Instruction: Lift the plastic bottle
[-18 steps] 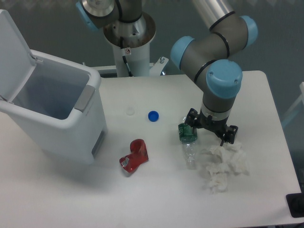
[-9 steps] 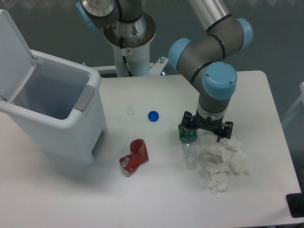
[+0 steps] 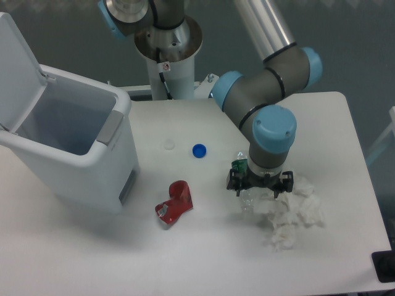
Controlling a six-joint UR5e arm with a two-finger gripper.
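The plastic bottle (image 3: 245,198) lies on the white table, clear, with its dark green label band (image 3: 239,165) at the far end. My gripper (image 3: 260,183) hangs directly over the bottle's middle and hides part of it. The jaws stand open, with one black finger (image 3: 233,182) left of the bottle and the other (image 3: 287,182) to the right, by the tissue. Nothing is held.
A wad of white tissue paper (image 3: 290,216) lies touching the bottle's right side. A crushed red can (image 3: 174,203) lies to the left. A blue cap (image 3: 199,150) and a clear cap (image 3: 169,145) lie farther back. An open white bin (image 3: 68,145) stands at the left.
The gripper has moved left and toward the front, from beside the bottle's label end to over its middle, and now covers part of the bottle. The bottle has not moved.
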